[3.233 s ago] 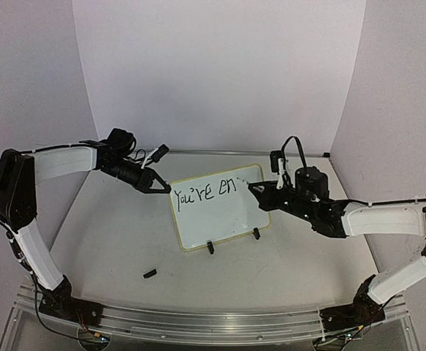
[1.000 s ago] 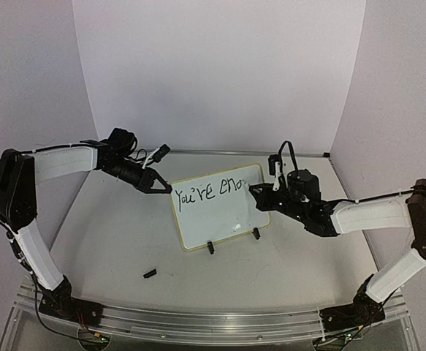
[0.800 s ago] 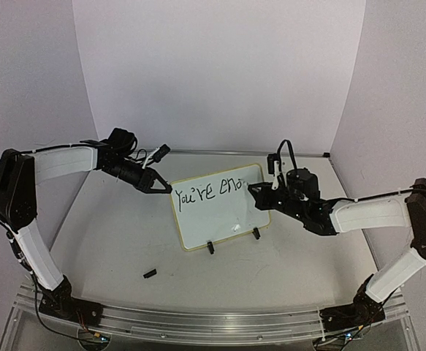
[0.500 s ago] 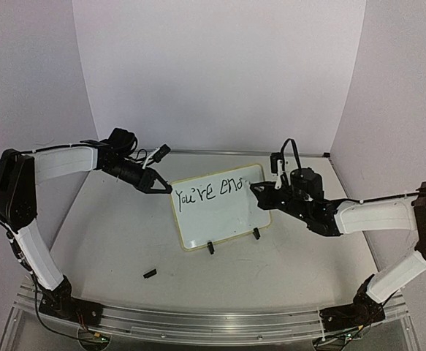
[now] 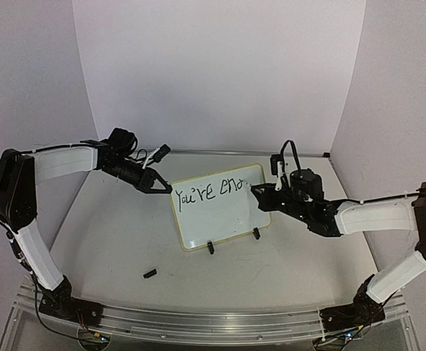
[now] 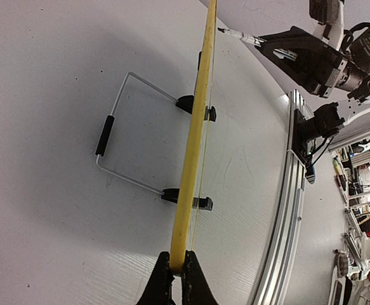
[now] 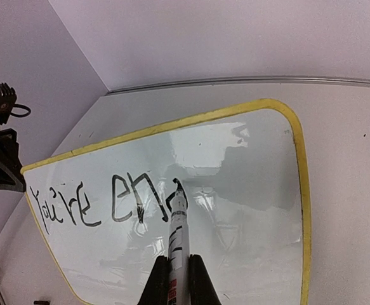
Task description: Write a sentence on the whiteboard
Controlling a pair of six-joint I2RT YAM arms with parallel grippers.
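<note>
Two arms meet at the whiteboard, so read it from your edge outward. Nearest you, a small black piece lies loose on the surface, well apart from everything else. Past it the board stands tilted back on its two black clip feet, with its long axis running left to right and its right end angled away from you.

The left jaws are shut on the board's left yellow rim, pinching it edge-on to steady it, and the left arm reaches in from the side. The right jaws are closed around a marker. Its tip appears to touch the top of the last letter of the sentence, which reads "You're eno".

The bare white runs rightward from the tip along that long axis, toward the right arm, which is stretched low across the surface. Three more letters likely have to fit before the rim, so draw the tip rightward in small strokes.
</note>
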